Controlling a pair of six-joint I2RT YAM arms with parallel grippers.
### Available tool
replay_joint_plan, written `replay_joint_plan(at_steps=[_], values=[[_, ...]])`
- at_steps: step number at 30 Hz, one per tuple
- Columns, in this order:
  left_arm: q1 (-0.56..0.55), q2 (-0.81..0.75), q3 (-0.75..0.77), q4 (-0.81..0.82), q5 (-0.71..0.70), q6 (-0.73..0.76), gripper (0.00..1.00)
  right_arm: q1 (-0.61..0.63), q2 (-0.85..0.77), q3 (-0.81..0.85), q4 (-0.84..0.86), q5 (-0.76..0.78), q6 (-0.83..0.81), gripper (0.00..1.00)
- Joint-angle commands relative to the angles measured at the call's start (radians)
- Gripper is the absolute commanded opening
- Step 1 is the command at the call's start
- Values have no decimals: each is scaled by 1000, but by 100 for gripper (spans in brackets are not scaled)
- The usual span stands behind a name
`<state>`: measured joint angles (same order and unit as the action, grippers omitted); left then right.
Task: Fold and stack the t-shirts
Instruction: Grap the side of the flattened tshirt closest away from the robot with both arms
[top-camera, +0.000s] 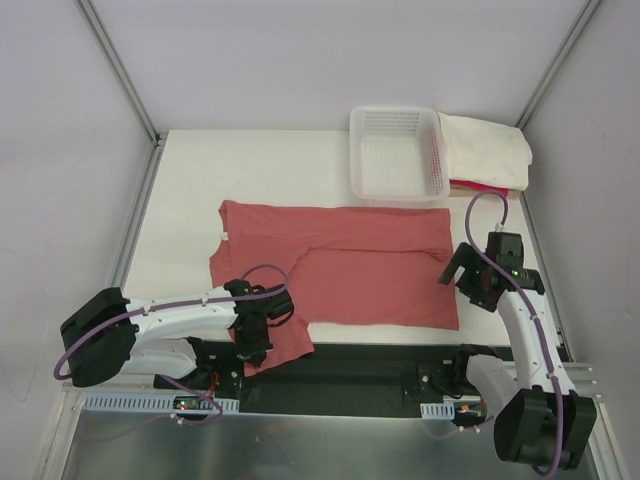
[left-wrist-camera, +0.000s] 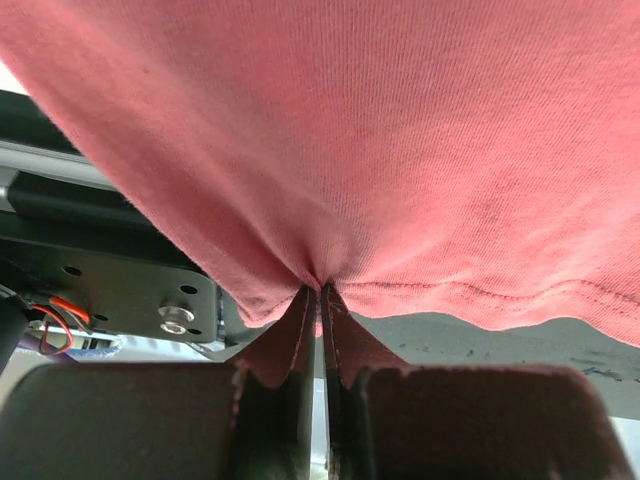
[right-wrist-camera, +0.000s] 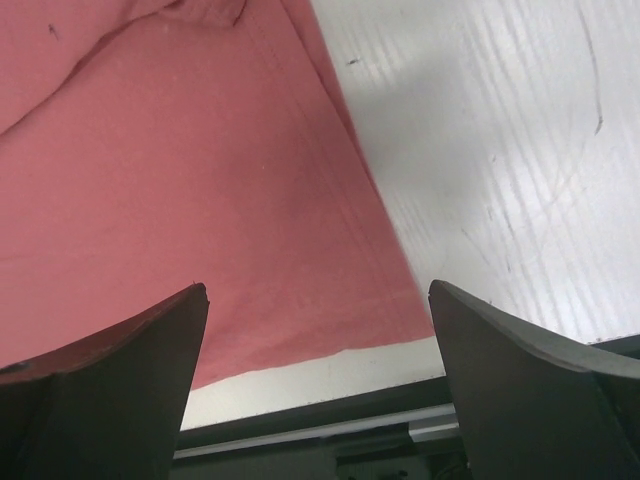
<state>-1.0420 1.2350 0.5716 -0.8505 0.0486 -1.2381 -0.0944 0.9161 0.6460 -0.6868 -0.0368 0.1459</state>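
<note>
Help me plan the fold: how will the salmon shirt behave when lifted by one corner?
Likely floppy: the shirt puckers where the left fingers pinch it. Probably drapes rather than holds shape: its near corner hangs off the table. Seems light; a small pinch holds it.

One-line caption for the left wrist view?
Left gripper shut on the salmon-red t-shirt near its stitched hem, cloth puckering at the pinch.

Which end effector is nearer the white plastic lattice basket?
Right. The right end effector sits open near the near-right corner of the white plastic lattice basket; the left end effector pinches the salmon-red cloth t-shirt far off, near-left.
</note>
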Motion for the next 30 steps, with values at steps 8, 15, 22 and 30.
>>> replay_joint_plan(at_steps=[8, 15, 22, 30], values=[[-10, -144, -4, -19, -133, 34, 0, -18, -172, -114, -175, -166, 168, 97], [-7, -192, 8, -24, -161, 48, 0, -18, -112, -154, -188, -163, 224, 97], [16, -198, 27, -39, -177, 74, 0, -18, -30, -190, -116, -101, 265, 70], [69, -212, 39, -41, -174, 107, 0, -18, 29, -194, -68, -38, 273, 45]])
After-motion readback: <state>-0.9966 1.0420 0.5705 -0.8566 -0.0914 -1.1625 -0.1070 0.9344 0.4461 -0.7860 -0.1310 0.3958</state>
